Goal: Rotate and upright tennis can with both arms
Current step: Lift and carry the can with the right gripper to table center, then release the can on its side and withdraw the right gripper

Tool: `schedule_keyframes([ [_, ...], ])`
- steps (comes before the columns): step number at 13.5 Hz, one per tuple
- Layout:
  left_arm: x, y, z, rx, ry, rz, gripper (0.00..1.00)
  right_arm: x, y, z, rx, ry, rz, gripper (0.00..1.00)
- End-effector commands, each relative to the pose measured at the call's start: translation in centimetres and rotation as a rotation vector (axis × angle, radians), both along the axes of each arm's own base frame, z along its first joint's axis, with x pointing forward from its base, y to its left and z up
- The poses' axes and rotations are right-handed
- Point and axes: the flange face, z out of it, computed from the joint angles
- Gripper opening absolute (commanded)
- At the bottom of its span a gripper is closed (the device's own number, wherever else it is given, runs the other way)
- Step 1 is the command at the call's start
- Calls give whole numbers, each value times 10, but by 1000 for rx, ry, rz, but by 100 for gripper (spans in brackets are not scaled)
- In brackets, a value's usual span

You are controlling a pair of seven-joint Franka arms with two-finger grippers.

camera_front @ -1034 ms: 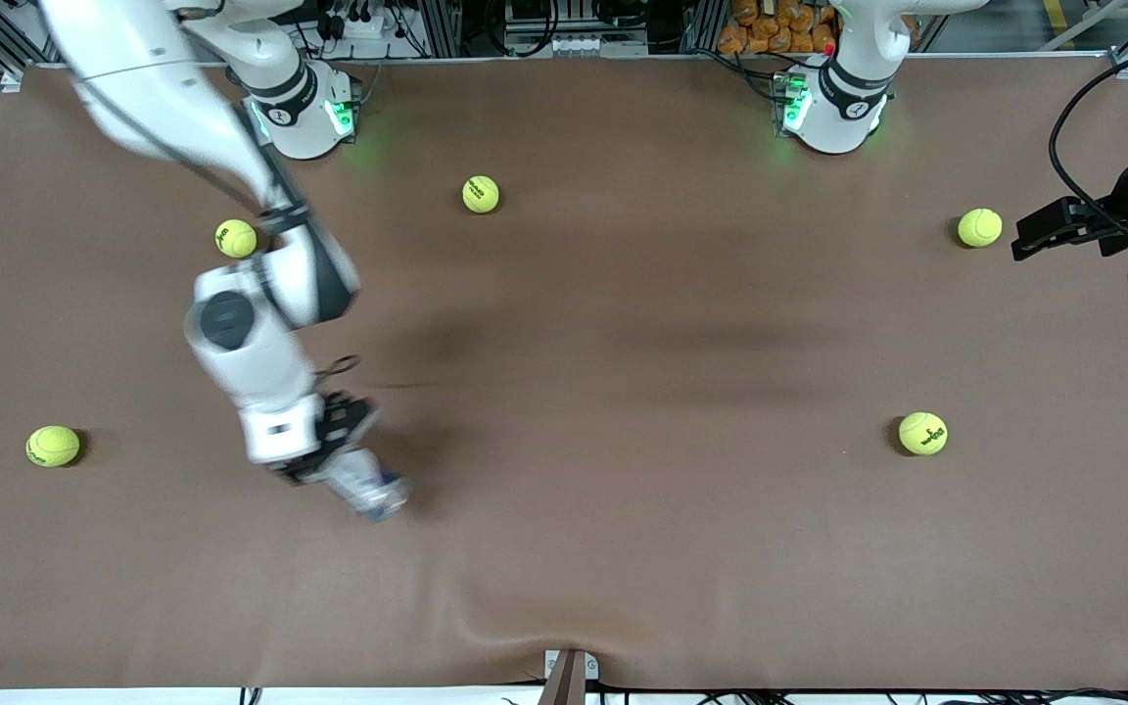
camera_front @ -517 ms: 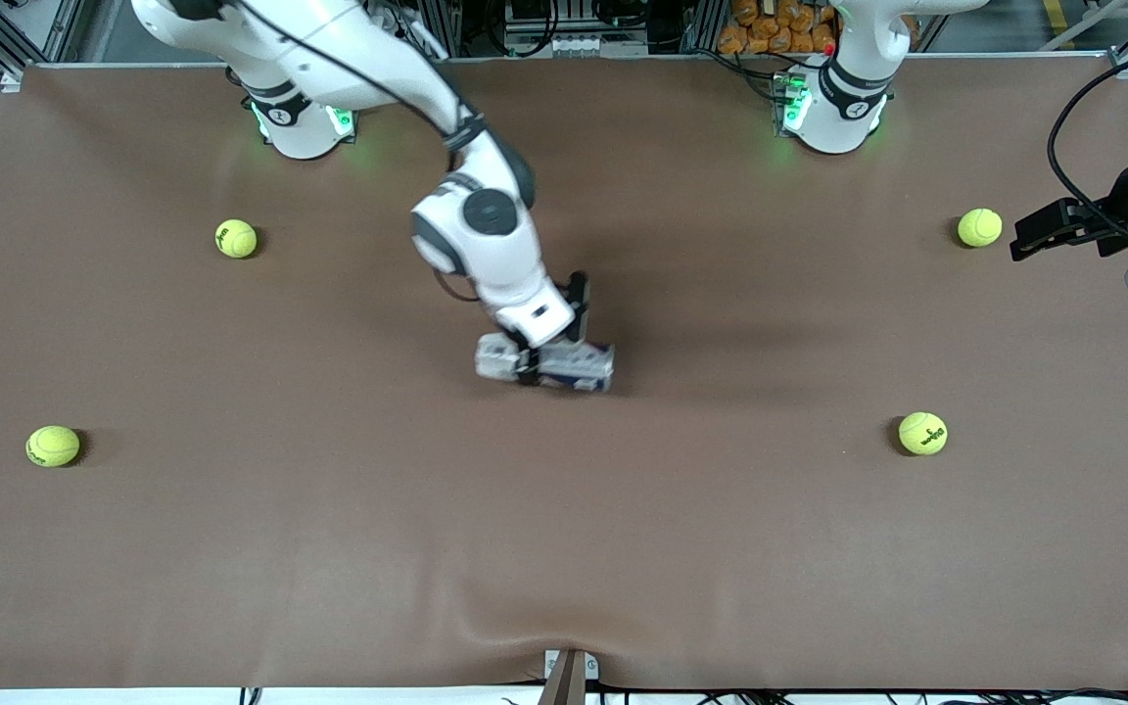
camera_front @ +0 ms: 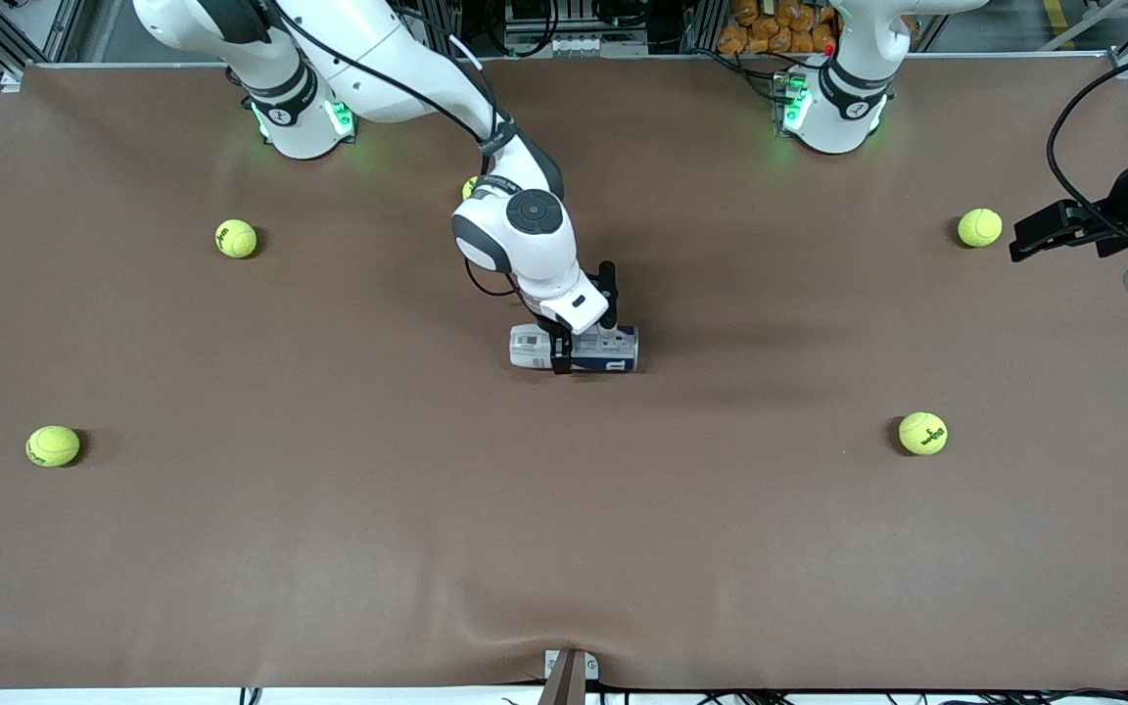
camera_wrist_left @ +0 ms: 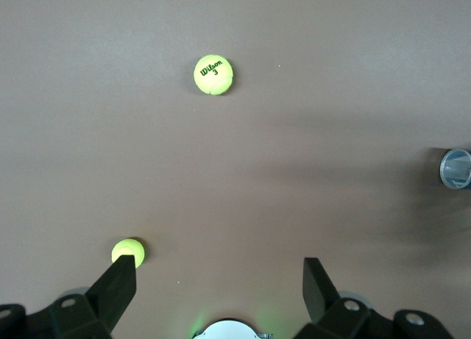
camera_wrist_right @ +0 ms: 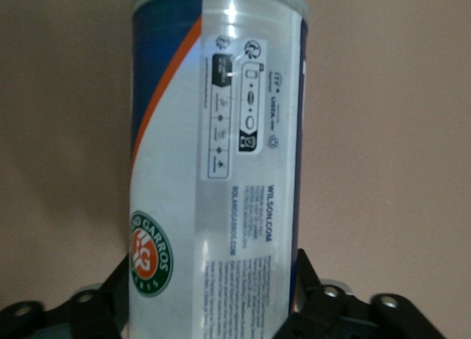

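The tennis can (camera_front: 613, 350) is a clear-and-white tube with a dark blue and red label. It lies level over the middle of the table. My right gripper (camera_front: 579, 343) is opening around its middle from above. In the right wrist view the can (camera_wrist_right: 217, 162) fills the picture, and the black fingers (camera_wrist_right: 309, 284) stand at both its sides. My left gripper (camera_front: 1019, 241) is open and empty, and waits in the air at the left arm's end of the table. In the left wrist view its fingers (camera_wrist_left: 118, 280) stand wide apart, and the can's rimmed end (camera_wrist_left: 456, 168) shows at the picture's edge.
Several yellow-green tennis balls lie on the brown table. One (camera_front: 979, 227) is beside the left gripper and one (camera_front: 922, 433) is nearer the camera. Two (camera_front: 236, 238) (camera_front: 53, 446) lie toward the right arm's end. One (camera_front: 469, 186) is half hidden by the right arm.
My right arm has swung the can from the right arm's end of the table to the middle, and the can has turned level. The left arm has not moved.
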Motion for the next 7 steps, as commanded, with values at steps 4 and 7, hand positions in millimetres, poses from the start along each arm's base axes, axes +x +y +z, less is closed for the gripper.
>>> schedule_keyframes([
  [4, 1, 9, -4, 14, 7, 8, 100, 18, 13, 70, 57, -78, 13, 100],
  [7, 4, 15, -9, 5, 15, 19, 100, 21, 3, 138, 22, -75, -11, 100],
])
